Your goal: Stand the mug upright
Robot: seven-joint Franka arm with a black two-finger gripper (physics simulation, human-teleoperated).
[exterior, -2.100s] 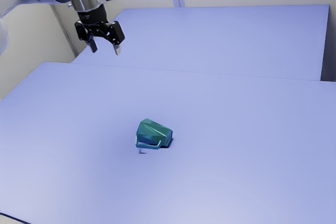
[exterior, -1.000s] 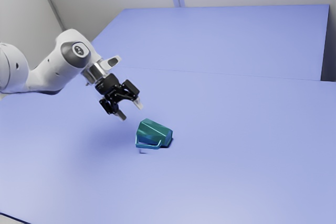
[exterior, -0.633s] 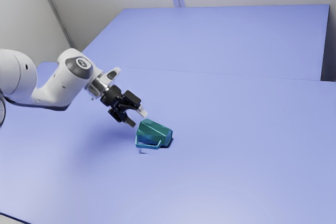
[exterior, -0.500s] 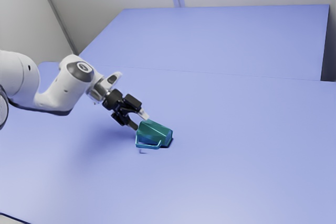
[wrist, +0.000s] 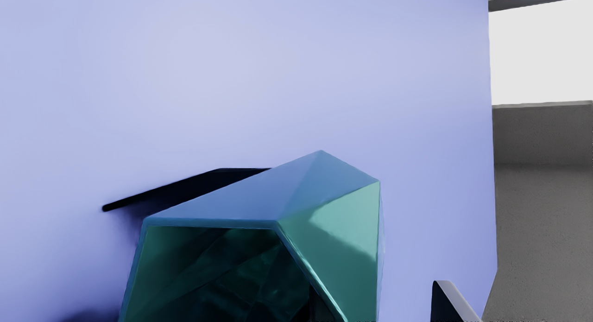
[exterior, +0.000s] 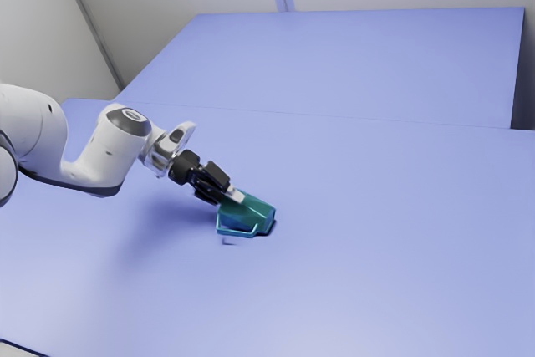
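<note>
The mug is shiny blue-green with flat sides. It lies on its side on the table, just below the middle in the exterior view, with its handle on the lower side. Its mouth faces the gripper. The gripper is open and not holding it: one finger is outside, apart from the mug. The other is hard to see, dark and mostly hidden at the mouth. The wrist view cuts off part of the mug.
</note>
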